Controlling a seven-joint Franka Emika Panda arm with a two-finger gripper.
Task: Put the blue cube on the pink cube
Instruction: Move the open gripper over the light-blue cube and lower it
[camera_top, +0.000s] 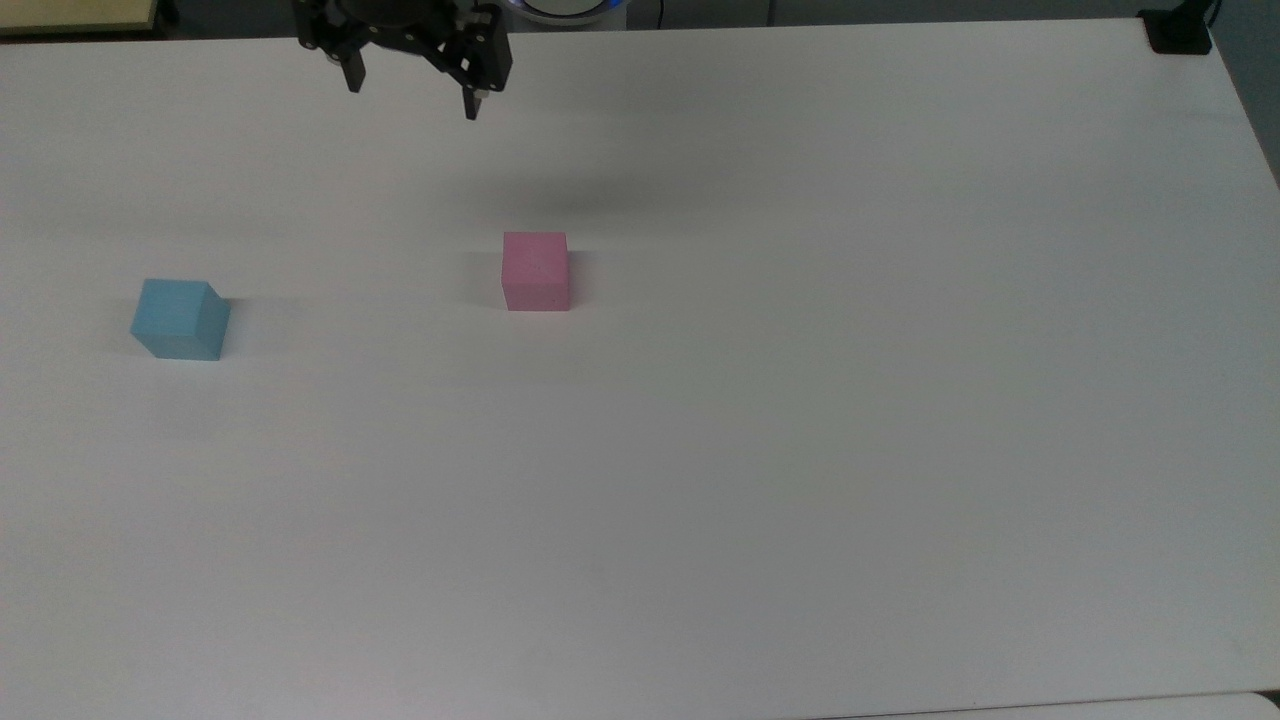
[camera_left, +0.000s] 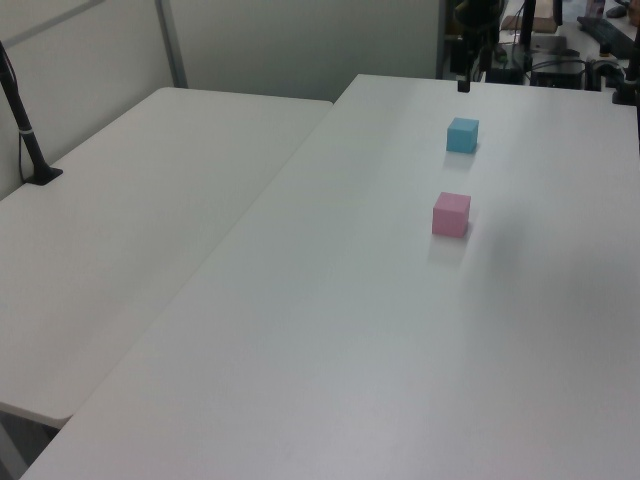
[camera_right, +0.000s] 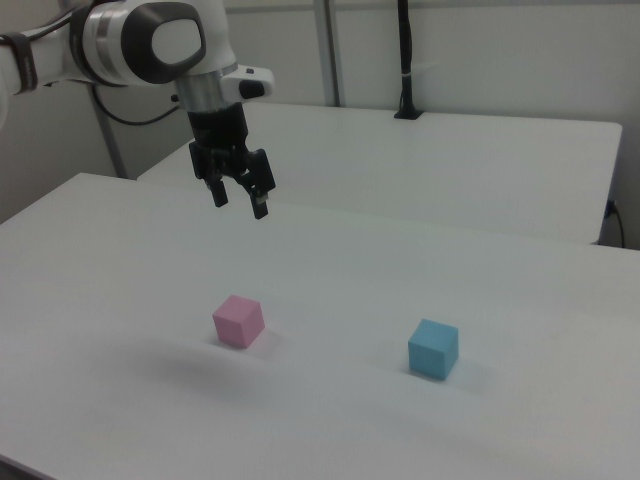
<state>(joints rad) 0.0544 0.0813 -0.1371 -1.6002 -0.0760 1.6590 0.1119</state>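
The blue cube (camera_top: 181, 320) rests on the white table at the top view's left, also seen as the blue cube (camera_left: 462, 135) and the blue cube (camera_right: 433, 349). The pink cube (camera_top: 536, 271) sits near the table's middle, apart from it; it appears as the pink cube (camera_left: 451, 214) and the pink cube (camera_right: 238, 321). My gripper (camera_top: 412, 98) hangs high above the table at the top view's upper edge, open and holding nothing. In the right view the gripper (camera_right: 239, 200) is above and behind the pink cube.
The white table (camera_top: 800, 450) stretches wide around both cubes. A second white table (camera_left: 130, 210) adjoins it, carrying a black post (camera_right: 405, 60). A black mount (camera_top: 1178, 30) sits at the top view's upper right corner.
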